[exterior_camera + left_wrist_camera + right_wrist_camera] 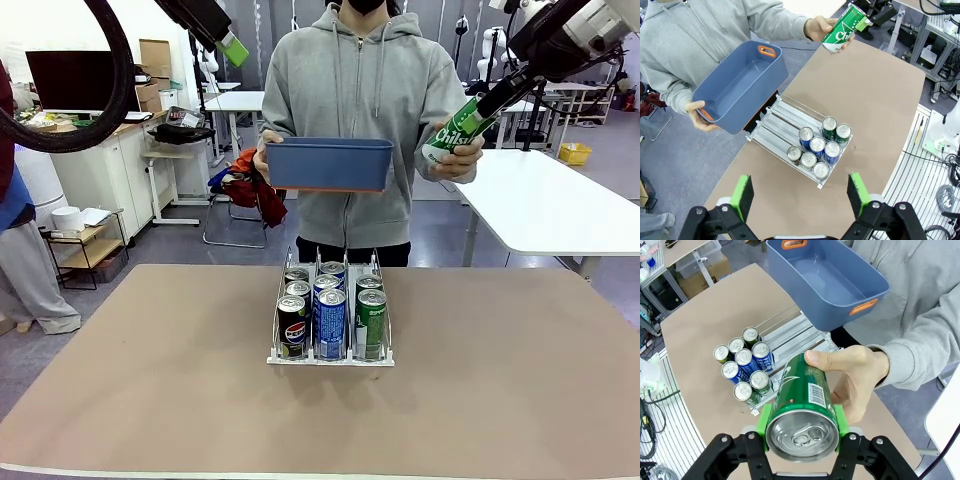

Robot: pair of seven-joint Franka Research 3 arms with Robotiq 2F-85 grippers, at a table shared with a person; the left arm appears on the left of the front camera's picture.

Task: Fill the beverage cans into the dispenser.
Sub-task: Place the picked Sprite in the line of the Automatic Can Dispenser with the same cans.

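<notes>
Currently: right gripper (801,422) clamps green can (802,402), person's hand (855,375) also holding it, upper right; left gripper (800,192) jaws wide, empty; rack (330,355) centre, eight cans.

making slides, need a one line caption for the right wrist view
Right gripper and a person's hand both grip a green can above the part-filled dispenser.

Illumination is bright, even and diffuse, from overhead. Shadows are soft and short: a faint one lies on the table (150,380) directly beneath the dispenser (330,357). Beyond the right gripper (801,426), small highlights sit on the silver tops of the beverage cans (742,371). Both wrist views show wide-angle bowing toward the edges. Below the left gripper (801,193), detail stays sharp. No motion blur is evident.
</notes>
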